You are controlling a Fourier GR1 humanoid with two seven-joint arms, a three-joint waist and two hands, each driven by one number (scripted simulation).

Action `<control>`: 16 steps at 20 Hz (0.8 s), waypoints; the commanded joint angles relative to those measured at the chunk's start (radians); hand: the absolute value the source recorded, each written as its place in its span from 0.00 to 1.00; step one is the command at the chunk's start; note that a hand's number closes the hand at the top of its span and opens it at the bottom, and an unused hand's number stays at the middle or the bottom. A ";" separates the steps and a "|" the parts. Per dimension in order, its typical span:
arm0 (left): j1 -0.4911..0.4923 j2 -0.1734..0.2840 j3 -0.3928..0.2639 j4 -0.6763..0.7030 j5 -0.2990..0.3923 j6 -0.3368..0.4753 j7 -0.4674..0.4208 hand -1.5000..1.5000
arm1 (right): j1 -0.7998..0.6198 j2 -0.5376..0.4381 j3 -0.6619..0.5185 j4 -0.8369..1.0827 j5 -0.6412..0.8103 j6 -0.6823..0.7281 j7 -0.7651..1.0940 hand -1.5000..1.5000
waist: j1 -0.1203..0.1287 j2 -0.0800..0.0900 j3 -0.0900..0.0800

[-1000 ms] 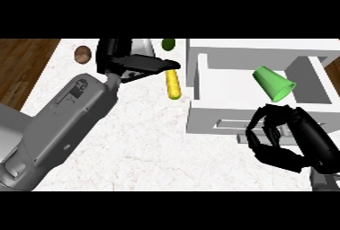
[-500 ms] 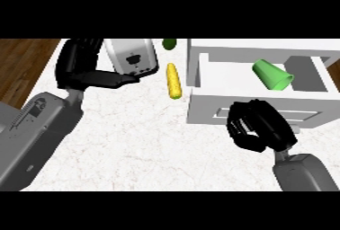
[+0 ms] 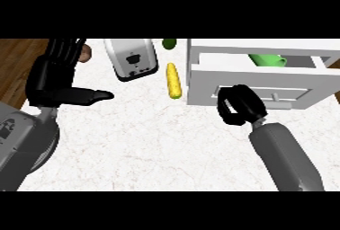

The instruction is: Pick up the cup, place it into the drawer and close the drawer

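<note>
While my right hand (image 3: 240,107) curls empty against the white drawer (image 3: 256,92) front, the green cup (image 3: 267,60) lies inside that open drawer. My left hand (image 3: 58,81) rests open at the counter (image 3: 153,134) edge, beside the toaster (image 3: 131,58).

A: We note a green cup (image 3: 267,59), white drawer (image 3: 252,92), and yellow corn cob (image 3: 172,81).

B: We add a silver toaster (image 3: 132,58) with a black panel, and a dark green item (image 3: 169,43) beyond it.

A: Counter (image 3: 153,143) is white with faint veining; brown wood floor (image 3: 15,67) at left.

B: Both hands, left hand (image 3: 58,78) and right hand (image 3: 239,105), are black on grey forearms.
</note>
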 commanded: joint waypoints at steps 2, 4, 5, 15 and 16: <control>0.073 0.046 0.073 0.001 0.023 -0.096 -0.024 0.00 | -0.176 0.006 -0.086 0.316 -0.014 -0.057 -0.110 1.00 | 0.002 0.008 0.001; 0.056 0.024 0.069 -0.009 0.000 -0.059 0.000 0.00 | -0.252 0.010 -0.107 0.417 -0.015 -0.045 -0.131 1.00 | -0.002 0.007 0.002; 0.089 0.031 0.079 0.041 0.003 -0.128 -0.057 0.00 | -0.281 0.014 -0.112 0.453 -0.006 -0.056 -0.122 1.00 | 0.004 0.012 0.001; 0.095 0.001 0.054 -0.010 -0.007 -0.146 -0.042 0.00 | -0.433 -0.089 -0.214 0.687 -0.052 -0.007 -0.167 1.00 | 0.052 0.037 0.004; 0.072 0.010 0.064 -0.018 0.013 -0.148 -0.007 0.00 | -0.455 -0.109 -0.220 0.686 -0.059 0.018 -0.172 1.00 | 0.059 0.039 0.004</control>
